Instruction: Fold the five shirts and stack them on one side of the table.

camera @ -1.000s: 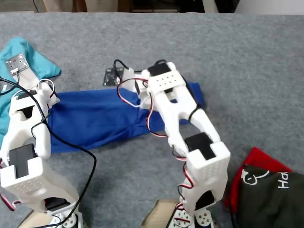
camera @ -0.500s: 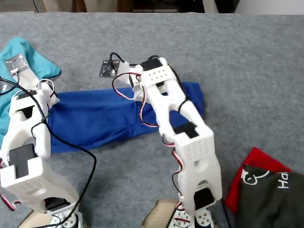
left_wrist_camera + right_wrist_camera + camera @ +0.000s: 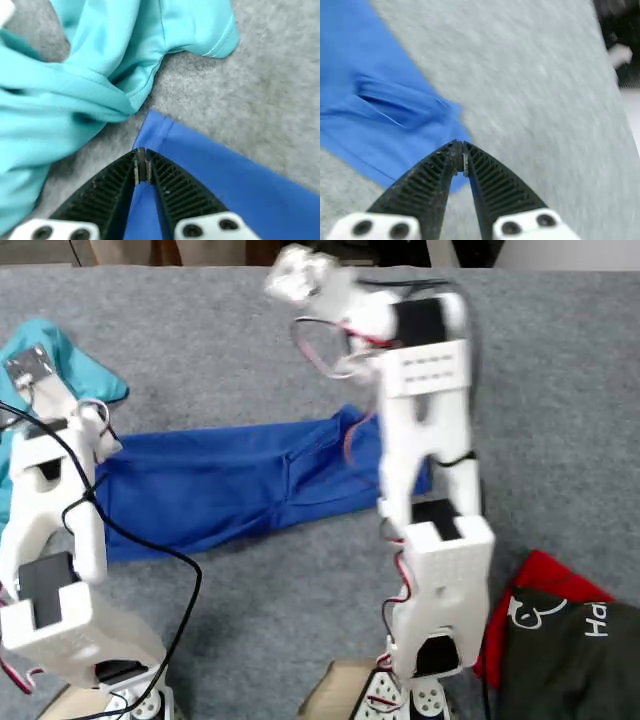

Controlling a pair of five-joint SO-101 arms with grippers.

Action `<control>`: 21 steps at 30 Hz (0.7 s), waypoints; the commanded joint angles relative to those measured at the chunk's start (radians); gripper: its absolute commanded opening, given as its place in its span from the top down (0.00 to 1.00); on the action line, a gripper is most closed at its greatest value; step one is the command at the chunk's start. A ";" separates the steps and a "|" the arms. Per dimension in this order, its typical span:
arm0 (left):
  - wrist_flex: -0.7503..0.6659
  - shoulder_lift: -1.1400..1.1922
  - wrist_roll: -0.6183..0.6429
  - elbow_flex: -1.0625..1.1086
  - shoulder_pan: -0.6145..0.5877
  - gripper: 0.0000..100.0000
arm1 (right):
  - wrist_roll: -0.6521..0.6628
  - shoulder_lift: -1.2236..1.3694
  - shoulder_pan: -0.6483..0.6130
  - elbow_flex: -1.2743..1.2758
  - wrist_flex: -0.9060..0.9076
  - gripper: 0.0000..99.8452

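Ribbed black left fingers (image 3: 131,171) press together at the smooth blue shirt's (image 3: 225,190) corner; right fingers (image 3: 450,161) closed too.

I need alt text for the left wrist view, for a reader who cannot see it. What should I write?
The left gripper, its black ribbed fingers closed together, sits at the corner of a blue shirt on a grey table. A crumpled turquoise shirt lies just beyond it; whether the fingers pinch blue cloth is unclear.
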 commanded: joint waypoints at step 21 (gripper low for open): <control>0.786 0.524 -0.230 -0.709 -0.149 0.74 | 0.256 -0.811 0.249 0.858 -0.129 1.00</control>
